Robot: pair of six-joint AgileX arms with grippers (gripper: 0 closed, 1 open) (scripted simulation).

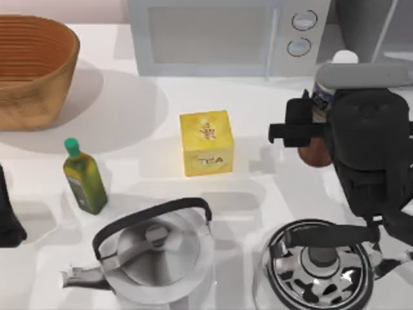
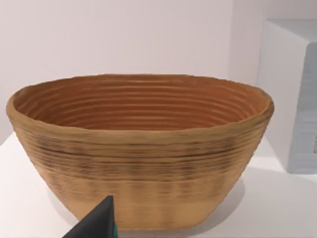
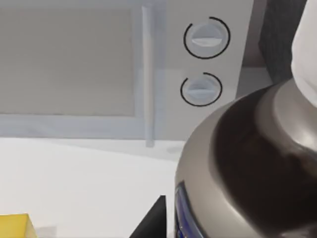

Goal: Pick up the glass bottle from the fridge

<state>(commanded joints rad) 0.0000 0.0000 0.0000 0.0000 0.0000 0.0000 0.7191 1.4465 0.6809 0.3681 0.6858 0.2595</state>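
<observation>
Right gripper [image 1: 314,132] was at the glass bottle [image 1: 317,152] | jaw grip: couldn't tell | bottle seemingly out of fridge [image 1: 368,26] | left arm parked.

My right arm reaches across the table's right side, its gripper [image 1: 308,139] pointing to the back; my left arm sits parked at the left edge
</observation>
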